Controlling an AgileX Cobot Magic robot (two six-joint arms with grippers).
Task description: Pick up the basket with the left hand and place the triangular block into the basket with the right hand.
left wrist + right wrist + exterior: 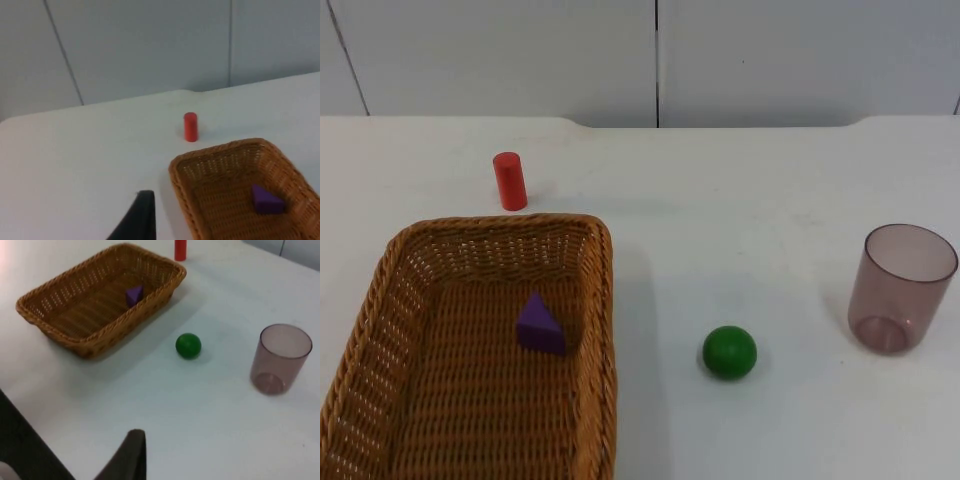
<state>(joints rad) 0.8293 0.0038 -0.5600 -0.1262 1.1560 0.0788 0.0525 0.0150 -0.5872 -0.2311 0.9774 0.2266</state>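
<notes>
A brown wicker basket (606,300) stands on the white table at the front left. A purple triangular block (539,325) lies inside it on the woven floor, near the right wall. The left wrist view has the basket's rim (220,156) with the block (267,200) in it. My left gripper (141,217) hangs back over bare table to the basket's left, apart from it. My right gripper (131,455) is held off to the right, well away from the basket (100,342) and the block (133,294). Nothing is held by either one.
A red cylinder (509,181) stands upright just behind the basket. A green ball (729,352) rests on the table to the basket's right. Further right stands a translucent brownish cup (903,288). The grey partition wall closes the table's far edge.
</notes>
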